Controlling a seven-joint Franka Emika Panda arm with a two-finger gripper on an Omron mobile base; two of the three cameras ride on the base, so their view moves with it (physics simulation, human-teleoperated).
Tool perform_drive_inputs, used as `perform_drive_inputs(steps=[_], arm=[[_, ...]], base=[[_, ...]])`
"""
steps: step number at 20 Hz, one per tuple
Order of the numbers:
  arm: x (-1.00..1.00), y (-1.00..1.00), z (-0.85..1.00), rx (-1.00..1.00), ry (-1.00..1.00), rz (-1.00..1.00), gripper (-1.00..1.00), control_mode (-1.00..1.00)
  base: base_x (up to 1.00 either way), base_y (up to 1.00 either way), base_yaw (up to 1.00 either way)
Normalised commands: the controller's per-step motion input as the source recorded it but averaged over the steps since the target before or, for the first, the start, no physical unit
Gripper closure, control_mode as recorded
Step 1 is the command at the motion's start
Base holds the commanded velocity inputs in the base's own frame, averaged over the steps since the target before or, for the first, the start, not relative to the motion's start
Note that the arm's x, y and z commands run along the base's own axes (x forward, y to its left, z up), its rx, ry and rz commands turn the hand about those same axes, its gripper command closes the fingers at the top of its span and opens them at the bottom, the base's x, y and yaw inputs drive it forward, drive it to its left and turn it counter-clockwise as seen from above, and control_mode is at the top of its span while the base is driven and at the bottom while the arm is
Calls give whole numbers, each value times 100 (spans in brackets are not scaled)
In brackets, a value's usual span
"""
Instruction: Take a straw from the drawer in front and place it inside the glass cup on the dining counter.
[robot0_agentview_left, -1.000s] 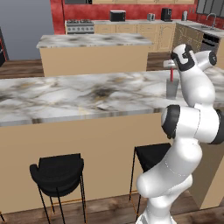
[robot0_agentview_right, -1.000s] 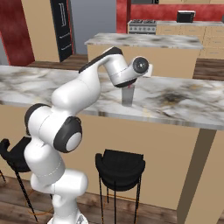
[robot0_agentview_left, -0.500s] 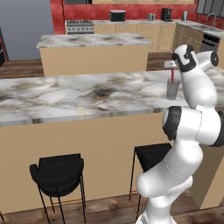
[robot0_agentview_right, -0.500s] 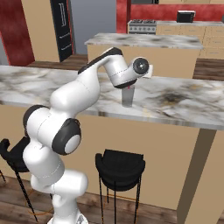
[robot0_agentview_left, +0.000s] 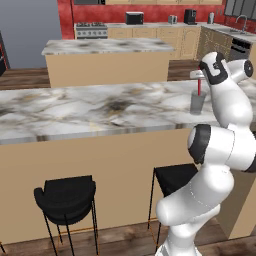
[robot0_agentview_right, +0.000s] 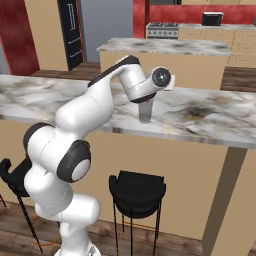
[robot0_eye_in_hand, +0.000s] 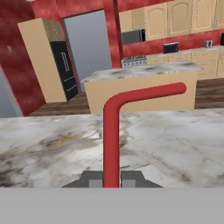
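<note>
Gripping the red straw (robot0_eye_in_hand: 111, 144), the fingers (robot0_eye_in_hand: 111, 179) were clenched on its lower shaft, one dark tip on each side in the hand view, with the straw's upper end bent sideways. In the left base view the straw (robot0_agentview_left: 199, 86) stood upright directly above the glass cup (robot0_agentview_left: 197, 103), its lower end at or inside the cup's rim; whether it touched the cup's bottom could not be determined. The clear tumbler (robot0_agentview_right: 145, 112) rested on the marble table (robot0_agentview_left: 75, 112), near its front edge and toward the arm's side. The hand (robot0_agentview_right: 150, 86) hung just above the cup. Two black stools (robot0_agentview_left: 67, 197) stood against the table's tan wood side, and a shorter marble-topped island (robot0_agentview_right: 165, 47) lay beyond.
</note>
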Motion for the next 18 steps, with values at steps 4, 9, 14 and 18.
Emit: perform_drive_inputs(steps=[4,9,14,18], arm=[[-30,0,-12,-2,-2,0,100,-100],[-20,0,-14,-1,-2,0,100,-100],[-2,0,-3,-1,-5,0,100,-100],[0,0,0,0,0,0,100,-100]], base=[[0,0,0],[0,0,0],[0,0,0],[0,0,0]])
